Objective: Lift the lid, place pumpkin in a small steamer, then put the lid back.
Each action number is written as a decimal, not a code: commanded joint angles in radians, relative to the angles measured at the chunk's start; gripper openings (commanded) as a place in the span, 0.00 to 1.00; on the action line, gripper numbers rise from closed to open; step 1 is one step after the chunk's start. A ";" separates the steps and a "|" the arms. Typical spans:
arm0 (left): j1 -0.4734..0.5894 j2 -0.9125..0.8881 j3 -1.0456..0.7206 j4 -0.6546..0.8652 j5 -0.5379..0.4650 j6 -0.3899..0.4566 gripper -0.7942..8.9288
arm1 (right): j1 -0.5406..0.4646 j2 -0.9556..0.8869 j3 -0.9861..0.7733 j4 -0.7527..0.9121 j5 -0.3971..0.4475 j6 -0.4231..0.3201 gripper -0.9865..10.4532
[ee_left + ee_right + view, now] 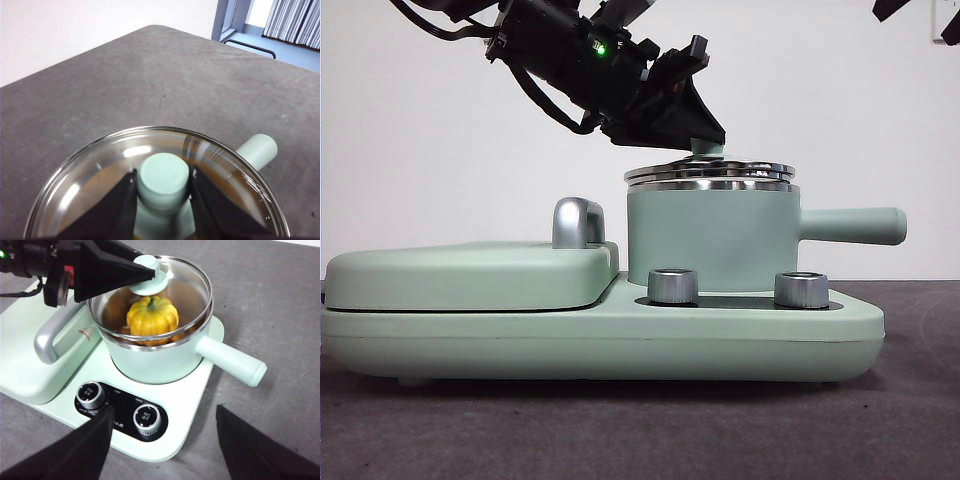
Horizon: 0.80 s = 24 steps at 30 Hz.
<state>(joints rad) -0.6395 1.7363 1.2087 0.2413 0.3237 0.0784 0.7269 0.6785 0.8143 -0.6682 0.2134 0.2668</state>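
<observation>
Currently we see the left gripper [708, 146] clamping the knob of the lid [710, 171], centre frame, directly above the small steamer [710, 240] holding the pumpkin [152, 316]; the lid sits slightly tilted on the rim.

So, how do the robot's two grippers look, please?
The left gripper has two flat, black, wedge-shaped jaws on a black body with black cables, a small green light and a red patch. The right gripper shows only two similar black jaws.
</observation>
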 commanded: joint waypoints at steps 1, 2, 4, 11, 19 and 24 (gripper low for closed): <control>-0.010 0.018 0.026 0.028 0.014 0.011 0.10 | 0.010 0.006 0.005 0.009 0.006 0.005 0.36; -0.010 0.018 0.027 0.029 0.014 0.012 0.10 | 0.010 0.006 0.005 0.009 0.006 0.005 0.36; -0.010 0.018 0.027 0.029 0.016 0.012 0.10 | 0.010 0.006 0.005 0.009 0.006 0.003 0.36; -0.010 0.018 0.027 0.029 0.018 0.011 0.10 | 0.010 0.006 0.005 0.009 0.025 0.002 0.36; -0.010 0.018 0.027 0.028 0.029 0.011 0.10 | 0.010 0.006 0.005 0.009 0.025 0.002 0.36; -0.010 0.018 0.027 0.018 0.029 0.010 0.10 | 0.010 0.006 0.005 0.009 0.025 0.003 0.36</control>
<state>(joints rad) -0.6399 1.7367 1.2087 0.2348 0.3447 0.0849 0.7269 0.6785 0.8143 -0.6682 0.2363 0.2665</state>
